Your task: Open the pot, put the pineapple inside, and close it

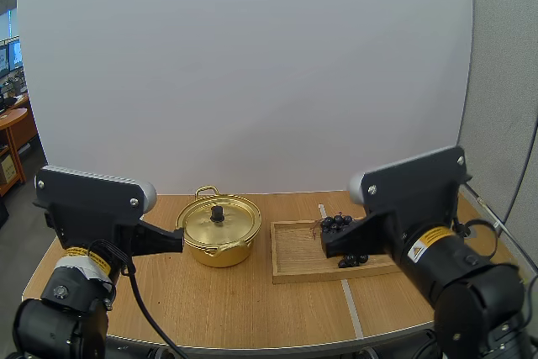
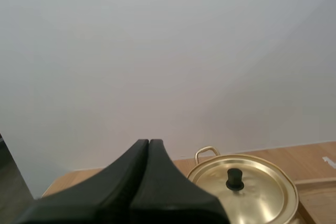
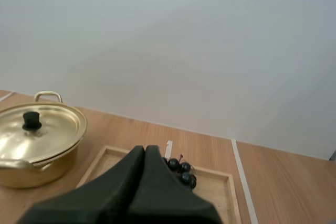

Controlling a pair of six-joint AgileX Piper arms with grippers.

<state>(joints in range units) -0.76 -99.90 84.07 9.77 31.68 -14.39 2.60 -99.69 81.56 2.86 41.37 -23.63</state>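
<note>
**Nothing Begun: Pot Closed, Fruit on the Tray**

The gold pot [image 1: 220,248] stood left of centre on the table [image 1: 252,308]. Its lid [image 1: 202,226] was seated, with the black knob [image 1: 217,213] upright on top. Just to the pot's right lay the wooden tray [image 1: 290,268], and toward the tray's far right rested a bunch of dark grapes [image 1: 336,224]. The fruit in the pictures was grapes, not a pineapple.

The left gripper [image 2: 148,142] hung near the pot's left side, clear of it. Its fingers were pressed together into one wedge and held nothing. The right gripper [image 3: 145,149] hovered over the tray at the near side of the grapes, likewise clenched on nothing. Whether it brushed the fruit could not be told.

By my reading, no step of the task was done: the lid was on and the fruit was outside the pot. Everything was left to do: lifting the lid by its knob, carrying the fruit into the pot, and setting the lid back. Either gripper would have to open before taking anything.
</note>
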